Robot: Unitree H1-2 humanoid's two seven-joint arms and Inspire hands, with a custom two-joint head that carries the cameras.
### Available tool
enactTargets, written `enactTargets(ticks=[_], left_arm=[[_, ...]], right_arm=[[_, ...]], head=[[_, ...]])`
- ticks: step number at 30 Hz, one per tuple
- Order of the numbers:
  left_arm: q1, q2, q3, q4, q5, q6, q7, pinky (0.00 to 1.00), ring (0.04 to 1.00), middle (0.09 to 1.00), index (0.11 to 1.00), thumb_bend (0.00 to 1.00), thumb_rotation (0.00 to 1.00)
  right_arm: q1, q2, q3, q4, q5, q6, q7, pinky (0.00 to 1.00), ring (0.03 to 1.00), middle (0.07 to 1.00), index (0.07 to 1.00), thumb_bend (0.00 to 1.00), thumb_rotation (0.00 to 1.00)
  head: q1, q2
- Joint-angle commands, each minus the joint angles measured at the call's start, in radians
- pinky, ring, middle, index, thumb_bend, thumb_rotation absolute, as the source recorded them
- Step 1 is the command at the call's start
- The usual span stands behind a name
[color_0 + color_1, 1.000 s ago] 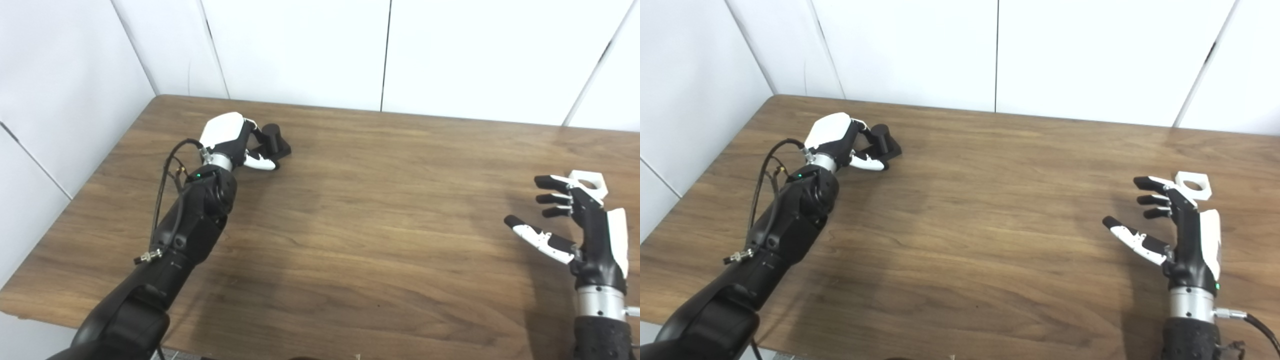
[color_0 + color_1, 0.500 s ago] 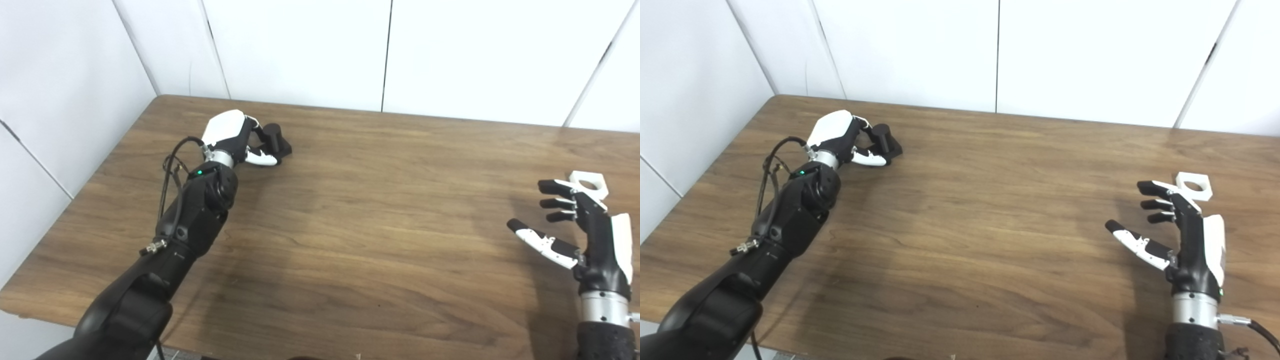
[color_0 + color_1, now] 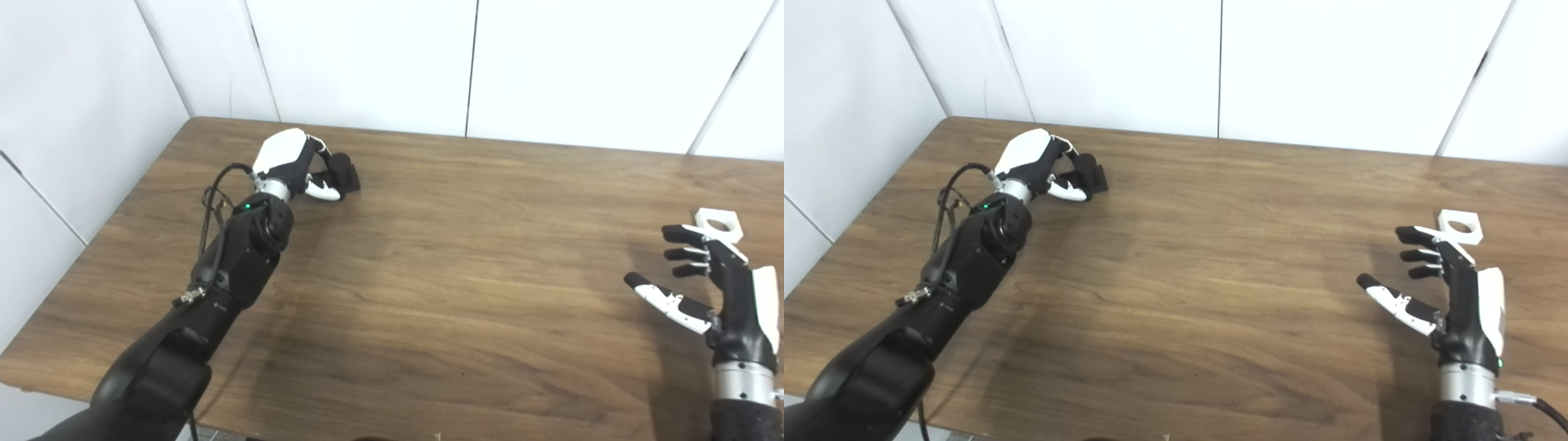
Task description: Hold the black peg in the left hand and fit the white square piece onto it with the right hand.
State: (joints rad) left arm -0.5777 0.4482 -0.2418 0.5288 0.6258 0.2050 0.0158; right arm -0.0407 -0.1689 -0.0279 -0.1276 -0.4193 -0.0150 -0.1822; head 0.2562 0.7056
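Black peg (image 3: 343, 173): short cylinder on a dark block base, far-left on table (image 3: 465, 257), near the back edge. Left hand (image 3: 293, 164) curled around it, gripping. White square piece (image 3: 1460, 226) with round hole lies flat, far right. Right hand (image 3: 1448, 288) just in front, fingers spread, empty. Bare wood between them.

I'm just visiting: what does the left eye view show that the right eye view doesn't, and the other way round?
Only the left eye view: a wider strip of the left wall beside the table.
Only the right eye view: the cable plug at the right wrist, and more bare table to the right of the white square piece.
Both: the left robot hand closed around the black peg, and the right robot hand open, just in front of the white square piece lying flat.
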Motion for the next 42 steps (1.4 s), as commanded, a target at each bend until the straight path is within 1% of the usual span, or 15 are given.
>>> enactTargets(ticks=[1, 4, 6, 8, 10, 16, 22, 26, 27, 29, 31, 35, 38, 40, 42], left_arm=[[0.013, 0.022, -0.036, 0.023, -0.02, -0.063, -0.071, 0.66, 0.794, 0.811, 0.491, 0.52, 0.07], [0.011, 0.034, -0.059, 0.033, -0.034, -0.135, -0.084, 0.67, 0.799, 0.81, 0.489, 0.52, 0.07], [0.01, 0.037, -0.071, 0.037, -0.037, -0.165, -0.079, 0.67, 0.801, 0.806, 0.488, 0.52, 0.08], [0.01, 0.034, -0.075, 0.036, -0.036, -0.184, -0.071, 0.64, 0.781, 0.794, 0.488, 0.52, 0.08], [0.011, 0.033, -0.08, 0.032, -0.035, -0.198, -0.07, 0.63, 0.779, 0.79, 0.489, 0.52, 0.08], [0.015, 0.044, -0.1, 0.012, -0.065, -0.296, -0.107, 0.66, 0.8, 0.791, 0.488, 0.52, 0.08], [0.016, 0.057, -0.112, -0.046, -0.13, -0.369, -0.187, 0.72, 0.816, 0.79, 0.488, 0.52, 0.08], [0.015, 0.06, -0.112, -0.082, -0.192, -0.414, -0.267, 0.74, 0.825, 0.798, 0.489, 0.52, 0.08], [0.014, 0.061, -0.112, -0.092, -0.212, -0.426, -0.291, 0.74, 0.824, 0.798, 0.49, 0.52, 0.08], [0.013, 0.058, -0.11, -0.108, -0.25, -0.443, -0.335, 0.71, 0.811, 0.795, 0.491, 0.52, 0.08], [0.013, 0.052, -0.11, -0.124, -0.277, -0.455, -0.367, 0.69, 0.795, 0.789, 0.491, 0.52, 0.08], [0.013, 0.045, -0.116, -0.151, -0.292, -0.479, -0.402, 0.7, 0.799, 0.781, 0.49, 0.52, 0.08], [0.012, 0.037, -0.127, -0.171, -0.291, -0.501, -0.416, 0.7, 0.804, 0.777, 0.489, 0.52, 0.07], [0.016, 0.029, -0.131, -0.189, -0.291, -0.507, -0.427, 0.7, 0.801, 0.775, 0.488, 0.52, 0.07], [0.02, 0.02, -0.136, -0.207, -0.3, -0.51, -0.442, 0.7, 0.805, 0.777, 0.488, 0.52, 0.07]], right_arm=[[-0.025, -0.011, -0.008, -0.04, -0.001, -0.012, 0.002, 0.53, 0.628, 0.698, 0.673, 0.67, 0.15], [-0.027, -0.011, -0.008, -0.04, 0.001, -0.011, 0.007, 0.54, 0.629, 0.697, 0.673, 0.66, 0.15], [-0.028, -0.011, -0.008, -0.04, 0.0, -0.012, 0.009, 0.53, 0.628, 0.696, 0.674, 0.66, 0.14], [-0.03, -0.012, -0.009, -0.036, -0.001, -0.017, 0.01, 0.53, 0.629, 0.7, 0.676, 0.66, 0.15], [-0.032, -0.015, -0.009, -0.032, -0.004, -0.023, 0.009, 0.53, 0.629, 0.7, 0.677, 0.66, 0.16], [-0.038, -0.016, -0.007, -0.033, -0.008, -0.022, 0.009, 0.52, 0.629, 0.706, 0.679, 0.66, 0.17], [-0.042, -0.015, -0.003, -0.034, -0.008, -0.02, 0.014, 0.52, 0.63, 0.705, 0.679, 0.66, 0.18], [-0.043, -0.014, 0.0, -0.035, -0.019, -0.019, 0.013, 0.52, 0.633, 0.705, 0.678, 0.65, 0.19], [-0.043, -0.013, 0.001, -0.034, -0.018, -0.019, 0.012, 0.52, 0.631, 0.704, 0.677, 0.65, 0.19], [-0.042, -0.011, 0.001, -0.036, -0.018, -0.015, 0.014, 0.52, 0.633, 0.705, 0.678, 0.65, 0.2], [-0.042, -0.008, 0.001, -0.037, -0.019, -0.015, 0.013, 0.52, 0.631, 0.705, 0.678, 0.66, 0.2], [-0.04, -0.003, 0.0, -0.035, -0.021, -0.016, 0.01, 0.52, 0.631, 0.703, 0.678, 0.66, 0.2], [-0.038, -0.001, -0.002, -0.032, -0.015, -0.025, 0.008, 0.52, 0.633, 0.703, 0.678, 0.66, 0.18], [-0.037, 0.002, -0.002, -0.036, -0.02, -0.018, 0.007, 0.52, 0.634, 0.706, 0.678, 0.66, 0.18], [-0.037, 0.002, -0.003, -0.034, -0.022, -0.026, 0.004, 0.52, 0.632, 0.706, 0.678, 0.66, 0.17]], head=[[-0.001, 0.002], [-0.004, 0.003], [-0.007, 0.003], [-0.009, 0.004], [-0.01, 0.005], [-0.013, 0.005], [-0.023, 0.005], [-0.028, 0.006], [-0.029, 0.006], [-0.031, 0.006], [-0.035, 0.008], [-0.042, 0.01], [-0.048, 0.01], [-0.056, 0.012], [-0.06, 0.014]])
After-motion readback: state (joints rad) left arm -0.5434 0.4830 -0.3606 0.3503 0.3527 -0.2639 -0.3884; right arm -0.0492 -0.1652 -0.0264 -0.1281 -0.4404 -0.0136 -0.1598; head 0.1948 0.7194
